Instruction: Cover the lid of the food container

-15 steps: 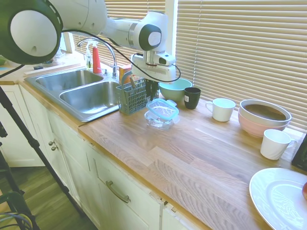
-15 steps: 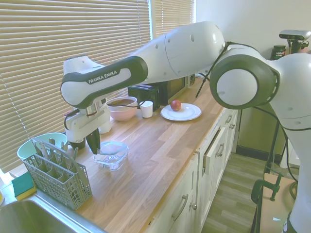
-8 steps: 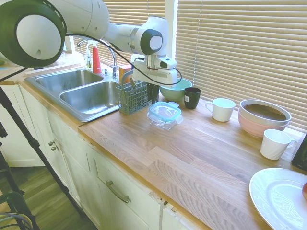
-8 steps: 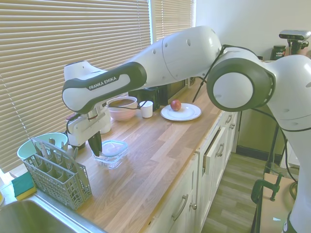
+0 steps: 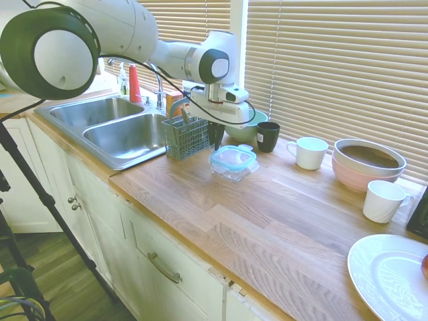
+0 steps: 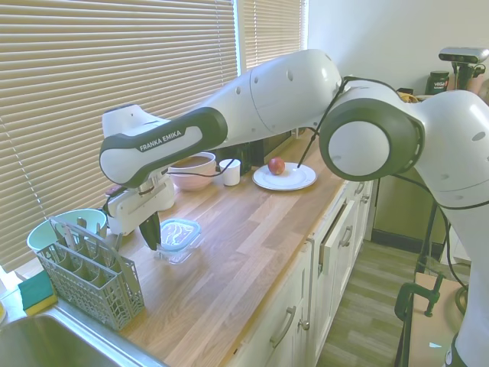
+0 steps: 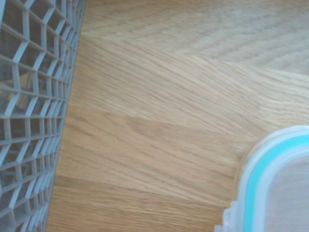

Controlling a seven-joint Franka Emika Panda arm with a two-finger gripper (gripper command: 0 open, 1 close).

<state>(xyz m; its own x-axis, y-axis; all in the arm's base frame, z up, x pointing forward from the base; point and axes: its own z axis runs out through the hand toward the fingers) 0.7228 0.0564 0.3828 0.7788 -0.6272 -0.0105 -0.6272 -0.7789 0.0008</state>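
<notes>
Sink (image 5: 117, 127) sits at the counter's (image 5: 267, 214) left end in my first exterior view, a red bottle (image 5: 134, 84) at its back edge. On the wood by the sink's right rim I see the grey cutlery basket (image 5: 184, 136). My gripper (image 5: 216, 135) hangs just right of that basket, between it and the container (image 5: 232, 171); its dark fingers (image 6: 151, 231) look pressed close together with nothing between them, though I can't be sure from these angles. The lid (image 5: 232, 158) lies flat on top of the container, its teal rim lined up with the dish; I can't tell whether the tabs are snapped. The pair stands near the counter's back edge, just in front of the green bowl (image 5: 249, 124). Further right along the back I see a black cup (image 5: 268, 136), a white mug (image 5: 309, 152), a pink bowl (image 5: 366, 167) and a second white mug (image 5: 382, 200). A white plate (image 5: 388, 275) fills the front right corner. My wrist view shows basket mesh, bare wood and one lid corner.
</notes>
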